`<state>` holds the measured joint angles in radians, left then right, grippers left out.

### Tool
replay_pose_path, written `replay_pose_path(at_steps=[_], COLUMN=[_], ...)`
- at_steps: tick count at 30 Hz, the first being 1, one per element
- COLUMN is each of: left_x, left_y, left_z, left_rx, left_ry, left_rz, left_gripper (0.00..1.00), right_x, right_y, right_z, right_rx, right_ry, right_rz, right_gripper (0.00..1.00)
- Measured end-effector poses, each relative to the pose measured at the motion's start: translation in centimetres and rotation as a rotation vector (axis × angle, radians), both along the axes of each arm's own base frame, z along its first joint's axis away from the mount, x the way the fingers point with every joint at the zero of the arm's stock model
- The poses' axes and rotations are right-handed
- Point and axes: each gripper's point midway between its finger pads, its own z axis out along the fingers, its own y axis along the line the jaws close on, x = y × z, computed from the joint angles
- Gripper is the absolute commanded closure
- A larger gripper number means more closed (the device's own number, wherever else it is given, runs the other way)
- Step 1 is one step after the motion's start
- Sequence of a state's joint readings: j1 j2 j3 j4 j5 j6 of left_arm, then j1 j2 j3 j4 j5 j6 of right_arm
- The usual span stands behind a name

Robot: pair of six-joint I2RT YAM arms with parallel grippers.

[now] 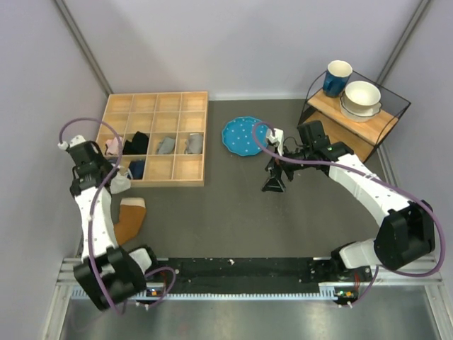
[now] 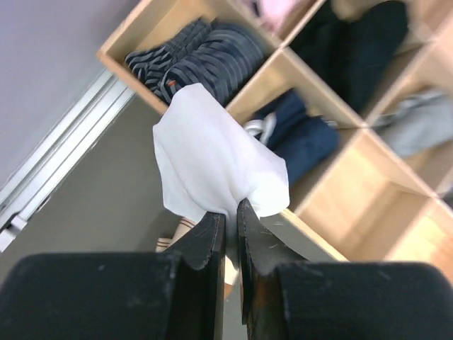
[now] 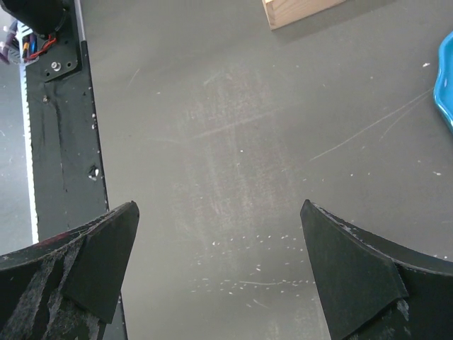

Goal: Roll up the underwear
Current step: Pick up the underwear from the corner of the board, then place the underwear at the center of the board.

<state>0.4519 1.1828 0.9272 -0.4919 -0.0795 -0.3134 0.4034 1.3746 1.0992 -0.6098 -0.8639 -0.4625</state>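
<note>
Grey tabletop [image 1: 233,212], left end effector [image 2: 231,211] pinching underwear [image 2: 212,152], wooden tray [image 1: 170,183] near

**Materials and Finishes on View**

The white soft cloth underwear [image 2: 212,159] is seen as smooth, matt fabric, gently creased. Matt black plastic, scuffed pale along the edges, is shown on the jaws of the left gripper [image 2: 230,211] and the right gripper [image 3: 219,204]. The dark grey surface [image 3: 248,142] is seen to be matt, scratched and speckled with pale flecks. Pale, smooth wood is presented by the square compartmented tray [image 1: 156,95]. A glossy glaze is carried by the round blue speckled plate [image 1: 241,134].
</note>
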Motion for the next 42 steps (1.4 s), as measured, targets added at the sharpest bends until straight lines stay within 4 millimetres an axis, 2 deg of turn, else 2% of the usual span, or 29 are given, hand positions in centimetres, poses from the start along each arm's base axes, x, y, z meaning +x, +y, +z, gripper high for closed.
replay_pose_path(at_steps=[3,6,8,9,12,15,17,20,22,23,25,27,29,30,31,32,33,35,40,42], left_x=[-0.7,-1.2,-1.2,-0.9,-1.1,-3.0,-4.8,-7.2,-8.3,-8.6,-8.7,-8.7,-9.0,-9.2,-9.3,-9.2,-8.8,-7.8,-5.9,-6.2], left_y=[-2.2,-5.6,-8.5,-10.6,-19.9,-28.6,-33.0,-38.3,-41.2,-42.4,-43.4,-43.7,-43.0,-42.3,-41.3,-40.6,-39.8,-38.3,-35.5,-35.1], left_z=[5.0,7.9,8.7,8.8,8.9,8.6,8.9,9.4,9.2,8.4,6.1,1.8,-2.8,-4.9,-6.3,-6.8,-6.7,-5.1,2.8,3.8], left_rx=[0.024,-0.002,-0.044,-0.068,-0.188,-0.319,-0.39,-0.48,-0.547,-0.581,-0.628,-0.669,-0.681,-0.666,-0.631,-0.598,-0.55,-0.449,-0.272,-0.257], left_ry=[-0.173,-0.29,-0.327,-0.335,-0.335,-0.303,-0.294,-0.296,-0.295,-0.286,-0.253,-0.165,-0.046,0.018,0.059,0.073,0.067,0.002,-0.285,-0.326], left_rz=[-0.08,-0.212,-0.325,-0.399,-0.72,-1.01,-1.15,-1.307,-1.382,-1.402,-1.405,-1.366,-1.308,-1.268,-1.235,-1.219,-1.197,-1.173,-1.163,-1.172], left_gripper=[0.98,0.99,0.99,1.0,1.0,1.0,1.0,0.98,0.89,0.74,0.63,0.56,0.47,0.38,0.32,0.27,0.2,0.17,0.19,0.22], right_x=[-0.2,-0.3,-0.5,-0.7,-1.1,-1.5,-1.7,-1.4,-1.1,-1.0,-1.0,-1.1,-1.2,-1.3,-1.5,-1.7,-1.9,-2.8,-5.9,-6.1], right_y=[0.1,0.1,0.1,0.0,-0.2,-0.4,-0.6,-1.2,-1.5,-1.6,-1.7,-1.8,-1.9,-2.0,-2.1,-2.2,-2.3,-2.2,-0.2,0.4], right_z=[0.1,0.4,0.6,0.7,1.1,1.4,1.7,2.0,1.9,1.9,1.6,1.2,0.6,0.3,-0.1,-0.6,-1.1,-2.4,-6.1,-7.6], right_rx=[0.009,0.018,0.022,0.024,0.029,0.031,0.033,0.031,0.025,0.021,0.014,0.007,-0.001,-0.005,-0.011,-0.019,-0.025,-0.044,-0.14,-0.192], right_ry=[-0.004,-0.016,-0.032,-0.039,-0.073,-0.1,-0.122,-0.144,-0.153,-0.157,-0.16,-0.16,-0.163,-0.167,-0.173,-0.179,-0.181,-0.193,-0.214,-0.216], right_rz=[0.013,0.026,0.036,0.041,0.061,0.071,0.074,0.059,0.049,0.048,0.048,0.051,0.059,0.067,0.079,0.096,0.112,0.166,0.359,0.396], right_gripper=[0.01,0.01,0.01,0.01,0.01,0.01,0.01,0.01,0.01,0.01,0.01,0.01,0.03,0.04,0.05,0.05,0.05,0.07,0.19,0.23])
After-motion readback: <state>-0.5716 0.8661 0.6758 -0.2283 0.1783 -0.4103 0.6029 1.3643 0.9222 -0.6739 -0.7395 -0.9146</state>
